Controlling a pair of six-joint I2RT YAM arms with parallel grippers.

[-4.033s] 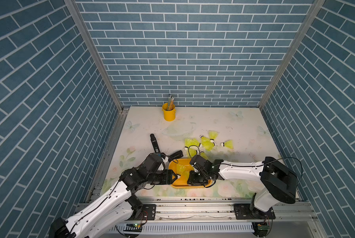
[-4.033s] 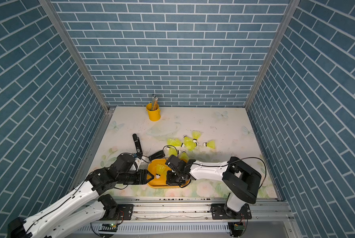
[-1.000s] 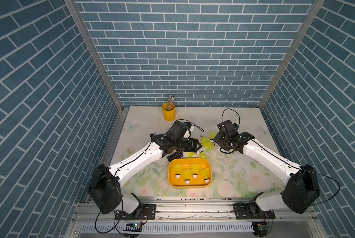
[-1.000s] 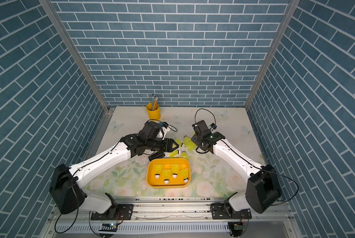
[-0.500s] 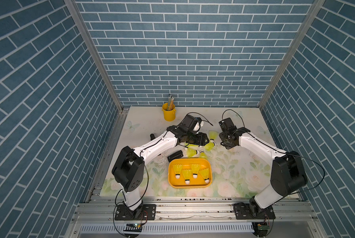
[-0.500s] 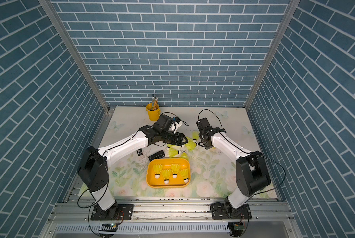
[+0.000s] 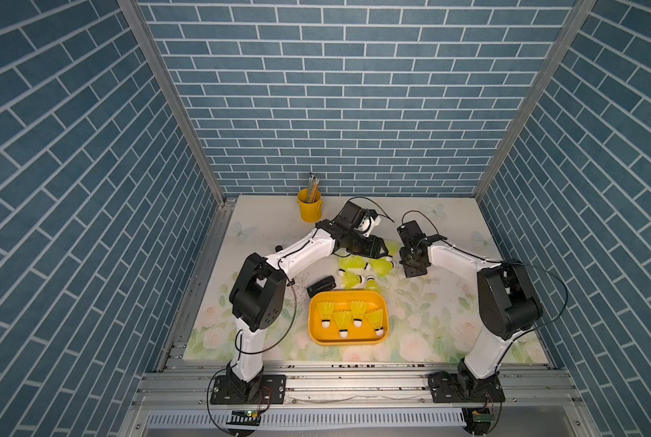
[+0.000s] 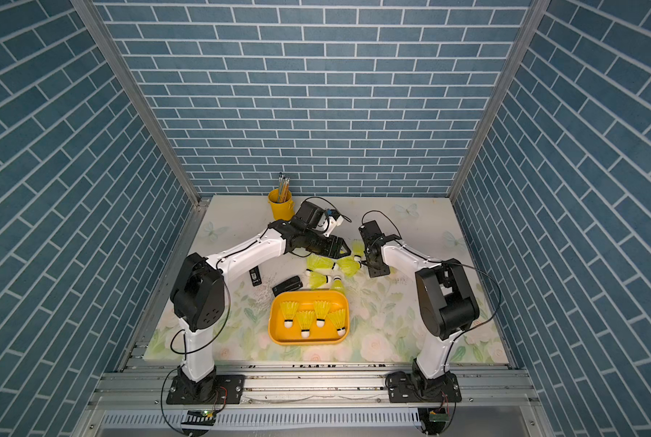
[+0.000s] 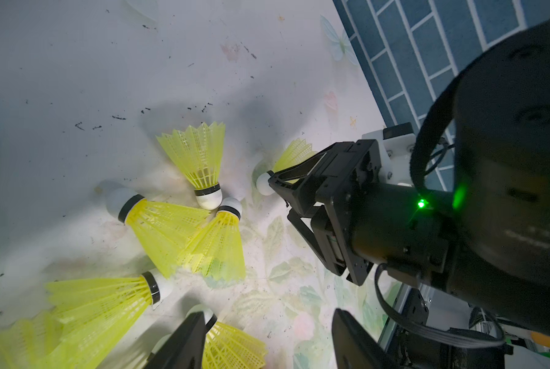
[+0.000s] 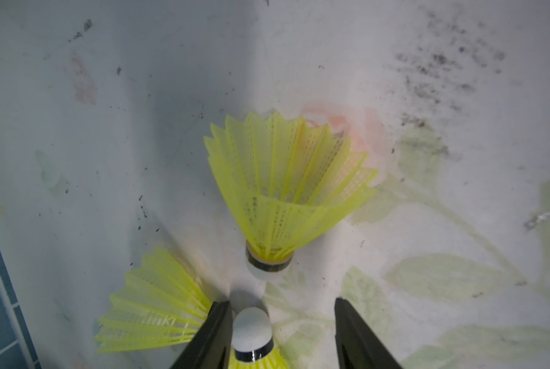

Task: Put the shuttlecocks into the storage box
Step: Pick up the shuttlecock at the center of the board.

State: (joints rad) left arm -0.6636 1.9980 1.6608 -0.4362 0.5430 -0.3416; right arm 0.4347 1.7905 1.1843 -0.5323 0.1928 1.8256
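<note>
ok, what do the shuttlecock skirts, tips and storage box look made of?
The shuttlecock skirt: translucent neon plastic, ribs and mesh holes. Its tip: matte white, foam or cork, can't tell. The storage box: probably plastic, smooth orange-yellow, rounded rim.

Pencil bucket (image 7: 309, 209), blk box (image 7: 320, 286)

The shuttlecocks (image 7: 358, 308) have neon yellow-green mesh skirts, white tips and thin black bands. storage box (image 7: 348, 341) plain orange-yellow. bucket (image 7: 308, 213) yellow, pencils (image 7: 312, 185) mixed colours. walls (image 7: 335, 94) blue brick pattern, pale grout lines. table (image 7: 422, 325) cream with pink roses, green leaves, faint butterflies, black speckles. left arm (image 7: 305, 253) and right arm (image 7: 456, 259) white links, black joints.
</note>
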